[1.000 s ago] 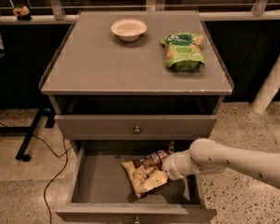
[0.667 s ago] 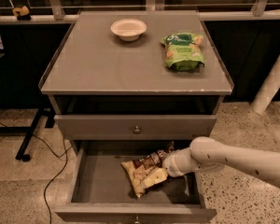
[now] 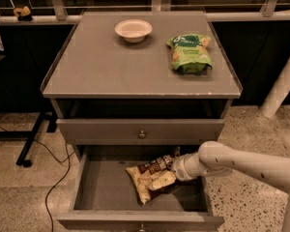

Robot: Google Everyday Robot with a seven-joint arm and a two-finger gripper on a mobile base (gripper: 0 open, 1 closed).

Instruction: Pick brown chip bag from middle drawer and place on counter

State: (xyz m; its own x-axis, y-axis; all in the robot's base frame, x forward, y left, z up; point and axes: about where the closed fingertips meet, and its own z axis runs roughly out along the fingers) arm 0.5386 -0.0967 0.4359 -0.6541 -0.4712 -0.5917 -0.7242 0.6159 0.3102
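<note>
My gripper (image 3: 173, 164) is down inside the middle drawer (image 3: 104, 189), toward its right side, right at the upper right end of the brown chip bag (image 3: 150, 177). My wrist covers the contact, so I can't tell if it's closed on the bag or how wide it's set. The bag lies slanted on the drawer floor, roughly mid-drawer, pale end toward the drawer's front wall, dark end up by my gripper. The counter (image 3: 111, 66) is well above the drawer, with a white bowl (image 3: 133, 30) and a green snack bag (image 3: 189, 53) on it toward the back, and bare slab directly above the drawer's left half. Risks as I judge them: a hold on only the crinkly end could slip, or the bag could swing and drop back into the drawer. The closed drawer front (image 3: 142, 129) sits just above the drawer's back, so lifting straight up could snag the bag or knock my wrist. I'd need to pull out toward the drawer's front first. Setting down too far back from the drawer side could bump the green bag.
</note>
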